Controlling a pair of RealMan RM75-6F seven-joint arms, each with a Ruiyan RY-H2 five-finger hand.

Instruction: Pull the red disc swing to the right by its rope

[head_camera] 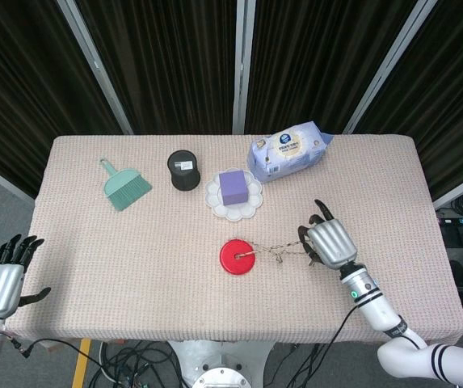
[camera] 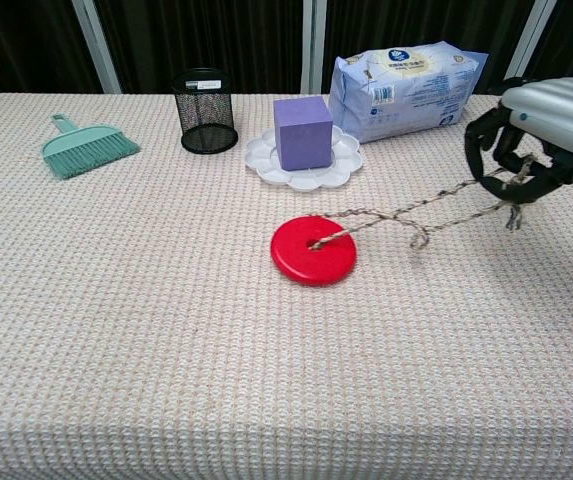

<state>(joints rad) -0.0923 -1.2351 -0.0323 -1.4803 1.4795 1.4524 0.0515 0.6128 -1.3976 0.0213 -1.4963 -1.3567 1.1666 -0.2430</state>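
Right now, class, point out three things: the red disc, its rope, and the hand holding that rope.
red disc [camera: 296,262]: chest view, left face of the disc.
rope [camera: 444,200]: chest view, taut middle stretch.
right hand [camera: 546,125]: chest view, back of the hand.

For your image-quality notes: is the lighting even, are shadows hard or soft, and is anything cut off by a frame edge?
Head view: even, glare-free light, everything sharp; the left hand sits at the frame's corner. Chest view: soft faint shadow beside the red disc; the right hand gripping the rope is cropped by the right edge.
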